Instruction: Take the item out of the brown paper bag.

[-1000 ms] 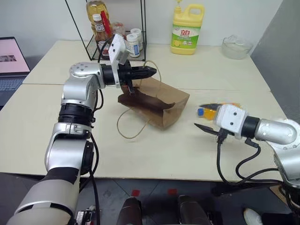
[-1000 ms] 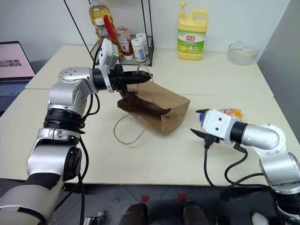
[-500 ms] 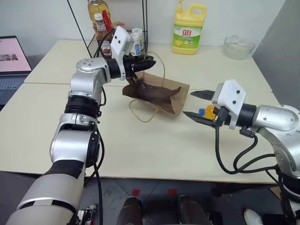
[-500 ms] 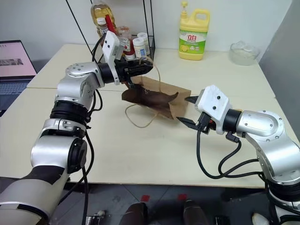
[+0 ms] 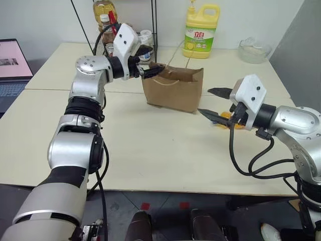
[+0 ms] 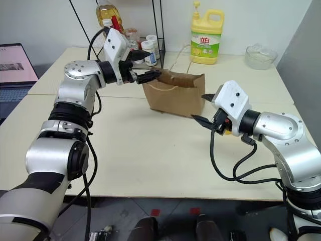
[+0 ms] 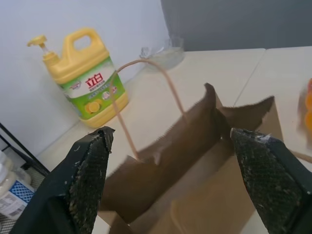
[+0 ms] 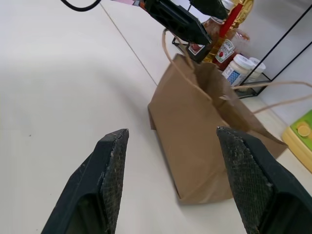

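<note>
From the left eye view, the brown paper bag (image 5: 173, 89) stands upright on the cream table (image 5: 150, 150), near its back edge, its kraft paper creased and its mouth open upward. The left gripper (image 5: 154, 70) hovers at the bag's left rim with its black fingers spread, pinching nothing. The right gripper (image 5: 214, 104) sits to the bag's right, its two pointed fingers also spread and empty. Just behind them a small orange-yellow rounded item (image 5: 226, 116) lies on the table, outside the bag, partly hidden by the right arm. A yellow detergent jug (image 5: 200, 31) of glossy plastic stands at the back edge, with a clear glass bowl (image 5: 253, 49) toward the back right corner and a black wire rack (image 5: 131, 40) of bottles to the left.

The left wrist view looks down into the bag's open mouth (image 7: 195, 161), showing the dark folded inner walls and a thin tan cord handle (image 7: 146, 92) arching over it; I cannot tell what lies inside. The rough, grainy pads (image 7: 90, 170) stand wide apart.

The right wrist view shows the bag's flat, smooth side (image 8: 190, 136) and its sharp bottom fold on the table.
</note>
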Tool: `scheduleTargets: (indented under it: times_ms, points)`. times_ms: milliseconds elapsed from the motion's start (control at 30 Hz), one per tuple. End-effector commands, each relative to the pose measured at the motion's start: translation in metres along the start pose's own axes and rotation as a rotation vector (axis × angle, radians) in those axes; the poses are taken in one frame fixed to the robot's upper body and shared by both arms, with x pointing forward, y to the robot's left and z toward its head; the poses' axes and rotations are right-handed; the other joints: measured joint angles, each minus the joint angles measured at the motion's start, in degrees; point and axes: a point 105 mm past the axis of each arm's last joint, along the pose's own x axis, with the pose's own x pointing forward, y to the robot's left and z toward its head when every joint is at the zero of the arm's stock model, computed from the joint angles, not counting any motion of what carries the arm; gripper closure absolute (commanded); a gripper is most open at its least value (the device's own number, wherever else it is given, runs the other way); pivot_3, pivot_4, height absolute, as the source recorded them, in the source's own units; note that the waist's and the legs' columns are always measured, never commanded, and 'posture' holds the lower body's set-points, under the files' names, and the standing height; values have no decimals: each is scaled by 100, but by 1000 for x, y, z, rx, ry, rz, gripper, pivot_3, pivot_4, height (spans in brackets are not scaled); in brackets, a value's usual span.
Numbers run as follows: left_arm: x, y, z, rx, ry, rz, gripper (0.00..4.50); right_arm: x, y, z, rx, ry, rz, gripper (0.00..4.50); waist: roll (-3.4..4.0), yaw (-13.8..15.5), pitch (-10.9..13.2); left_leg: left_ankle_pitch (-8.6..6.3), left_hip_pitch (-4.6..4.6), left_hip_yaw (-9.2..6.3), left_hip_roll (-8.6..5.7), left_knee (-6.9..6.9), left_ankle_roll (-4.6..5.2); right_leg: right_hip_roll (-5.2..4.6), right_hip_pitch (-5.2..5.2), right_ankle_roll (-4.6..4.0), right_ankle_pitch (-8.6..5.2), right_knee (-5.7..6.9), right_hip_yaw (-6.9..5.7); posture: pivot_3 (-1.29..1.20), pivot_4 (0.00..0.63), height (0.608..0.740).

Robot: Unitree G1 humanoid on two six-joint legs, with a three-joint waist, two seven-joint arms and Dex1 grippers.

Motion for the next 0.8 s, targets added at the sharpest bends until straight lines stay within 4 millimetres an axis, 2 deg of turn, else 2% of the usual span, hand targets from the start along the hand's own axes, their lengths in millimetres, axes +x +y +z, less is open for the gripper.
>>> scheduleTargets:
  times_ms: [33, 233, 367, 467, 633, 800]
  points:
    - [-12, 19, 22, 19, -49, 82, 411, -10, -10, 9, -14, -42, -84, 1474, 0, -1, 0, 0, 0, 0, 0, 0, 0, 0, 0, 0, 0, 0, 0, 0, 150, 740]
    - [-48, 34, 12, -3, -17, 244, 411, -24, -7, -9, 51, -20, -211, 1474, 2, -3, -1, 5, -1, 0, 2, -2, -10, 0, -2, 0, 0, 4, 1, 0, 150, 740]
    - [-81, 24, -15, -36, 48, 301, 411, -30, 1, -25, 104, -25, -290, 1474, 3, -19, -2, 9, 4, 3, 5, -1, -16, 1, -5, 0, 0, 18, 7, 0, 150, 740]
    - [-101, -2, -39, -51, 109, 309, 411, -36, 7, -38, 145, -13, -346, 1474, 3, -14, -3, 9, 5, 4, 7, 2, -16, 3, -9, 0, 0, 27, 10, 0, 150, 740]
    - [-122, -49, -67, -114, 177, 321, 411, -49, 22, -62, 229, 13, -378, 1474, -3, 54, -8, 6, 8, 4, 7, 10, -11, 3, -3, 0, 0, 37, 13, 0, 150, 740]
    - [-130, -65, -75, -157, 173, 359, 411, -56, 26, -77, 249, 38, -415, 1474, -4, 131, -8, 0, 20, 4, 6, 14, 3, 3, 7, 0, 0, 42, 15, 0, 150, 740]
